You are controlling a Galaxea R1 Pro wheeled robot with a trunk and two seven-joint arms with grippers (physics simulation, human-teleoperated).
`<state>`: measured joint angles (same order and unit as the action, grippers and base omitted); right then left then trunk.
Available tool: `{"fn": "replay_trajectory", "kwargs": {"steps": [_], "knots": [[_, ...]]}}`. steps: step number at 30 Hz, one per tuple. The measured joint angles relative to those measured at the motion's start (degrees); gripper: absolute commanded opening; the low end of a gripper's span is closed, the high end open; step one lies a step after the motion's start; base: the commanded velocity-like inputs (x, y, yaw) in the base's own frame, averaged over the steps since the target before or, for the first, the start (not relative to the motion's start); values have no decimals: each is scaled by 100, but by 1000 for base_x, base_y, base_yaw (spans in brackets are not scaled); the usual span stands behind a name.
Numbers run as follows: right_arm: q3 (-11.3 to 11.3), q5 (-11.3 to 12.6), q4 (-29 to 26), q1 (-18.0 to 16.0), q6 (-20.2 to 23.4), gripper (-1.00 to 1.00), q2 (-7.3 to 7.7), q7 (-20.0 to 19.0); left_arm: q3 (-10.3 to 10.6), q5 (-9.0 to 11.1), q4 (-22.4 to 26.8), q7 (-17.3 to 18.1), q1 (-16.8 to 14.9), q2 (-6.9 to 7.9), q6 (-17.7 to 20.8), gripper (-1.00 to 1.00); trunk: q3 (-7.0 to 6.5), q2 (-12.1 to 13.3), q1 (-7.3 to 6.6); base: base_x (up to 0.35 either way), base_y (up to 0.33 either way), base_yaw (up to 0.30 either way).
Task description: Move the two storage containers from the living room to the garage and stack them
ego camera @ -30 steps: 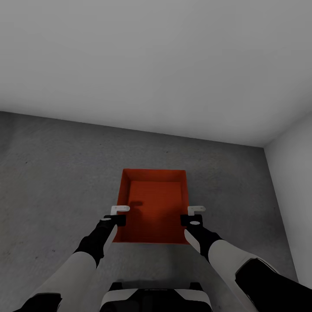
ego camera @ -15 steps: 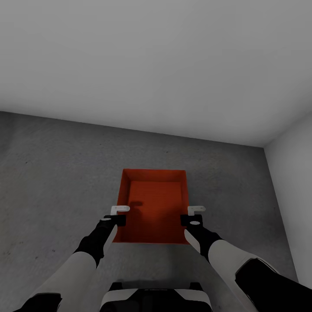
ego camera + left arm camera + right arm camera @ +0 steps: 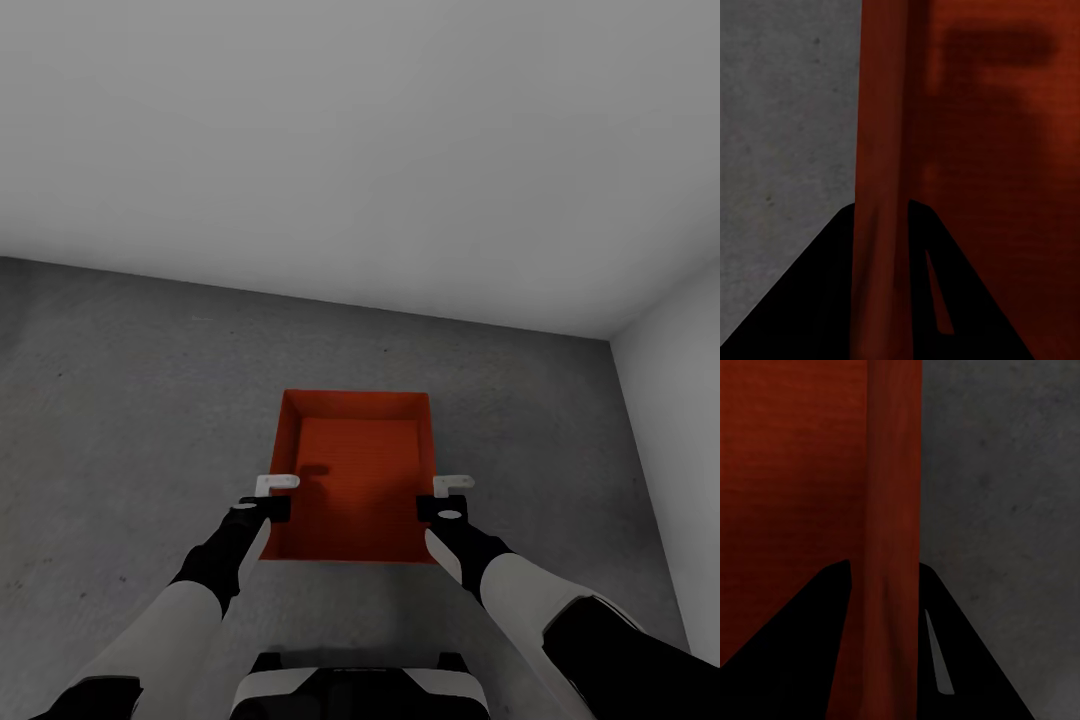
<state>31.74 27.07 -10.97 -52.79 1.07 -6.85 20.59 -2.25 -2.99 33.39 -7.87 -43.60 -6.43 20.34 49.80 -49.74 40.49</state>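
One orange-red open-top storage container (image 3: 355,480) lies straight ahead of me over the dark grey concrete floor (image 3: 120,400). My left gripper (image 3: 268,505) is shut on its left wall, and my right gripper (image 3: 440,507) is shut on its right wall. In the left wrist view the thin wall (image 3: 881,135) runs between the black fingers (image 3: 825,292). The right wrist view has the other wall (image 3: 894,495) between its fingers (image 3: 960,652) the same way. I cannot tell whether the bin rests on the floor or hangs just above it. A second container is out of view.
A plain grey-white wall (image 3: 350,150) stands a short way beyond the bin. A second wall (image 3: 680,400) meets it at the right, forming a corner. Open concrete spreads to the left of the bin.
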Motion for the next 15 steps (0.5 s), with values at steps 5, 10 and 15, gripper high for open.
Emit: {"fn": "replay_trajectory", "kwargs": {"steps": [5,10,15], "knots": [[-1,-1,0,0,4,-100,0,0,1,1,0,0,0,1,4,-100,90,-201,110,0,0,0],[-2,-1,0,0,2,-100,-1,0,2,2,2,0,0,1,5,-100,126,-283,154,0,0,0],[-4,-3,1,0,3,-100,-2,1,1,1,2,4,0,2,6,-100,180,-401,220,0,0,0]]}}
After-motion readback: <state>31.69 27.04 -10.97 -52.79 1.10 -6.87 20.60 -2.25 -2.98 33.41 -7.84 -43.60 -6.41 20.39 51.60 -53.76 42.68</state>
